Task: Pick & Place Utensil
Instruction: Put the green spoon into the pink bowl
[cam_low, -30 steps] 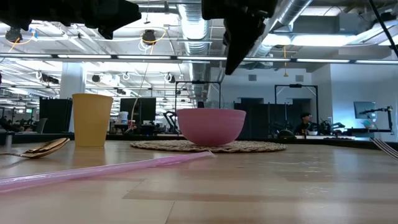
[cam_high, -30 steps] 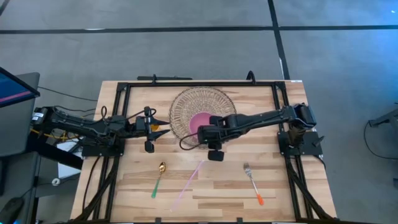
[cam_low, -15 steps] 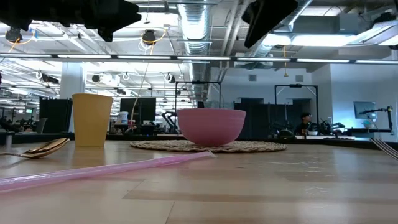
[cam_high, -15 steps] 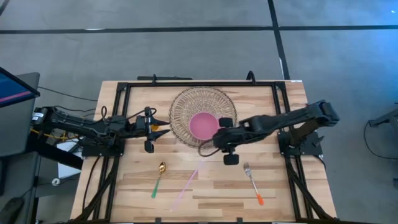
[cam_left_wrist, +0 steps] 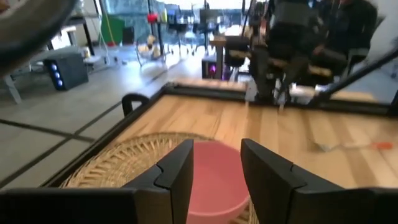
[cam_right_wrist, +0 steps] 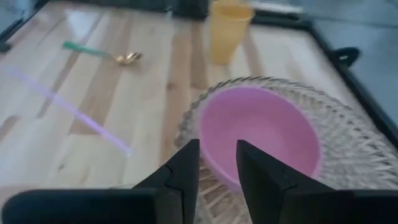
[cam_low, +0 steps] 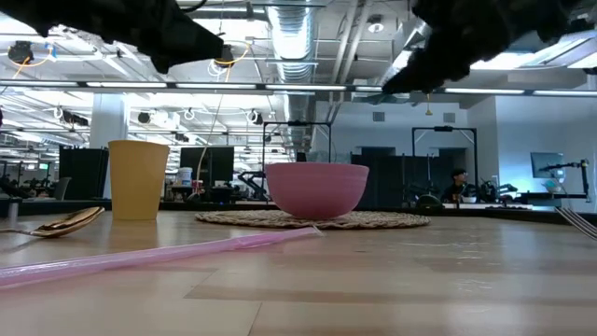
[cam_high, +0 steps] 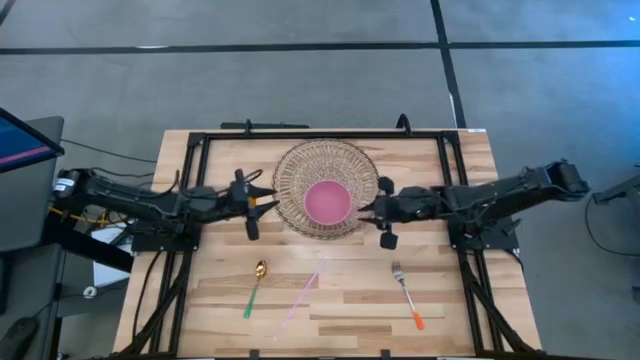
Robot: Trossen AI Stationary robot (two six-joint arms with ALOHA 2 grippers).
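Observation:
A gold spoon with a green handle point(cam_high: 254, 287), a pink straw point(cam_high: 303, 287) and a fork with an orange handle point(cam_high: 407, 296) lie flat on the table's near half. A pink bowl point(cam_high: 327, 203) stands on a round woven mat point(cam_high: 300, 165). A yellow cup point(cam_low: 138, 179) stands left of the mat, mostly hidden under the left arm in the high view. My left gripper point(cam_high: 268, 200) hovers open at the mat's left rim and points at the bowl point(cam_left_wrist: 214, 186). My right gripper point(cam_high: 362, 208) hovers open at the mat's right rim, facing the bowl point(cam_right_wrist: 258, 127).
A black frame point(cam_high: 320, 134) runs along the table's far, left and right sides. Both arms hang above the table top in the low view, the left arm point(cam_low: 177, 37) and the right arm point(cam_low: 457, 47). Bare wood lies between the utensils and the near edge.
My right gripper has drawn back from above the bowl's near side toward the table's right edge and now points slantwise down at the bowl from the right. My left gripper has moved a little toward the bowl. The utensils, bowl and cup have not moved.

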